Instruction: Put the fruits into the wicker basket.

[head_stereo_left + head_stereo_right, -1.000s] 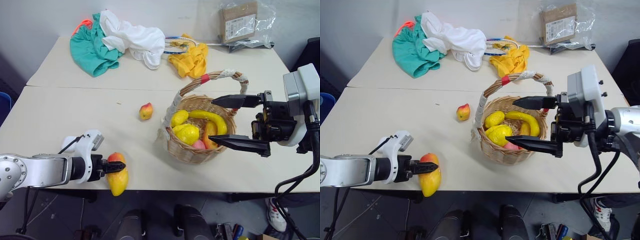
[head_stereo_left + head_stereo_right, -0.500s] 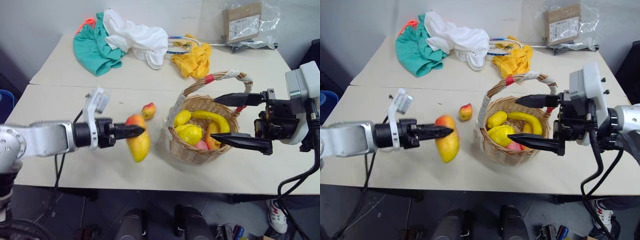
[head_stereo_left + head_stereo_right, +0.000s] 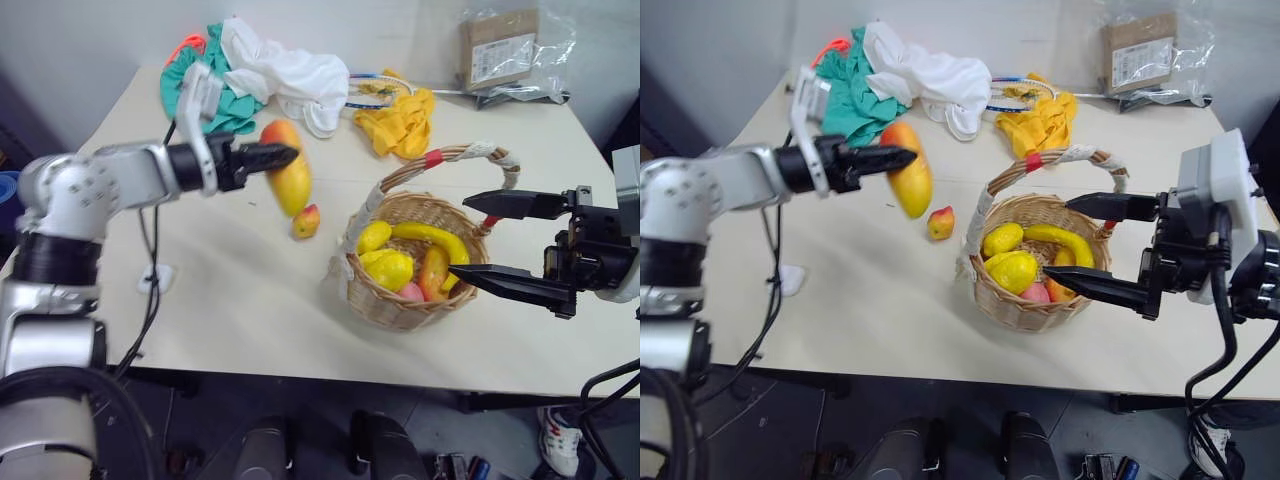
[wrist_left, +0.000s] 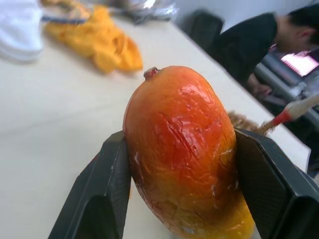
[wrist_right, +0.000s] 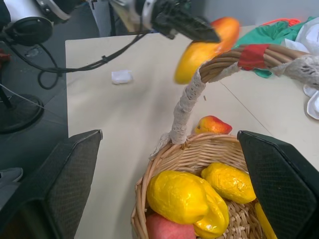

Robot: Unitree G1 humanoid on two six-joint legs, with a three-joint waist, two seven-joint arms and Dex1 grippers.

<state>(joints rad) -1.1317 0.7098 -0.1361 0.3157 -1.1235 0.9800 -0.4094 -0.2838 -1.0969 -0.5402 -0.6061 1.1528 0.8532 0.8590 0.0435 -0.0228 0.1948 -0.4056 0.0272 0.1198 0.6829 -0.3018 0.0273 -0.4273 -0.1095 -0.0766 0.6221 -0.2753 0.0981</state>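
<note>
Mango, elongated glossy yellow toy fruit with a red-orange end (image 3: 289,172), is clamped between the two black fingers of the left gripper (image 3: 277,156) and hangs in the air above the pale table top (image 3: 230,290), red end uppermost. In the left wrist view the fingers (image 4: 102,194) press on either side of it. Directly below and slightly toward the basket, a small round yellow-red peach (image 3: 306,221) lies on the table. Round tan woven wicker basket (image 3: 395,300), tall arched handle wrapped in white cloth with a red tape band (image 3: 434,158), stands to the mango's right, apart from it. Inside: yellow banana (image 3: 425,238), two yellow lemons (image 3: 385,266), an orange-red fruit and a pink one. Right gripper (image 3: 505,245) has jaws spread wide, holding nothing, level beside the basket's right rim; one finger near the handle's right foot, the other by the rim. Small white rounded case (image 3: 158,279) sits on the table's left part, well apart from the fruit.
</note>
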